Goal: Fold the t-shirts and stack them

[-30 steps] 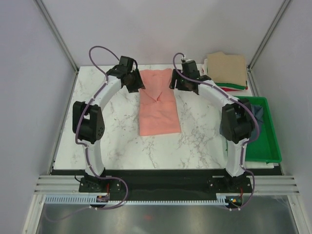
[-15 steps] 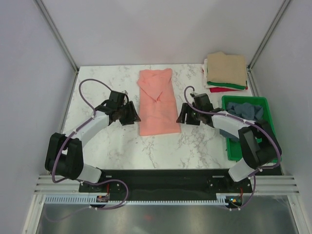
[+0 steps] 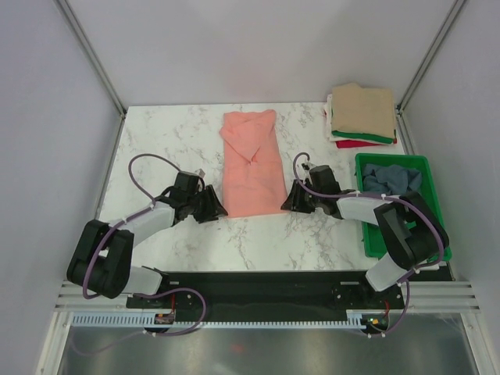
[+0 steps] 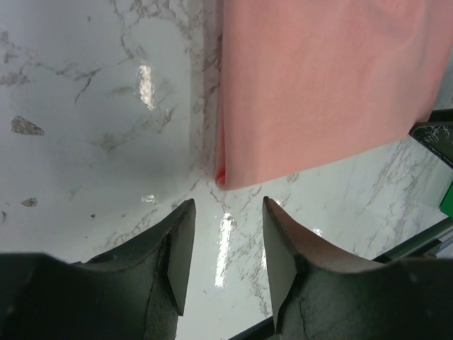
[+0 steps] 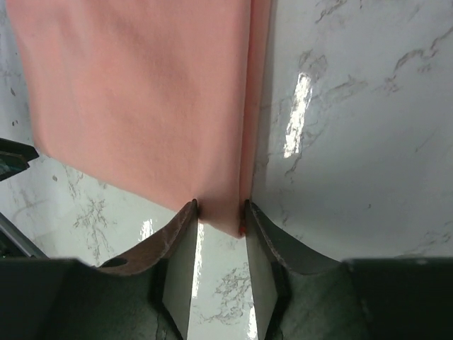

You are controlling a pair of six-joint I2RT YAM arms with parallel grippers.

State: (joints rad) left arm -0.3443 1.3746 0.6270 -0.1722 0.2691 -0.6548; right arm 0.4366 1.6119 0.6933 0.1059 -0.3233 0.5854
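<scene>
A salmon-pink t-shirt (image 3: 251, 164), folded into a long strip, lies in the middle of the marble table. My left gripper (image 3: 216, 209) is low at the shirt's near left corner. In the left wrist view the gripper (image 4: 228, 205) is open and the shirt (image 4: 318, 85) has its corner just ahead of the gap, not touched. My right gripper (image 3: 290, 201) is at the near right corner. In the right wrist view the gripper (image 5: 221, 205) is open, with the shirt's (image 5: 141, 85) corner lying between its fingertips. Folded shirts, tan on top of green, white and red, are stacked (image 3: 361, 113) at the back right.
A green plastic tray (image 3: 426, 234) stands at the right edge with a slate blue-grey shirt (image 3: 391, 178) crumpled in it. The right arm's elbow reaches over the tray. Grey walls close in the table (image 3: 172, 141) at the back and sides.
Both arms have swung from the shirt's far end down to its near end and dropped low to the table. The right fingertips now straddle the near right corner.
</scene>
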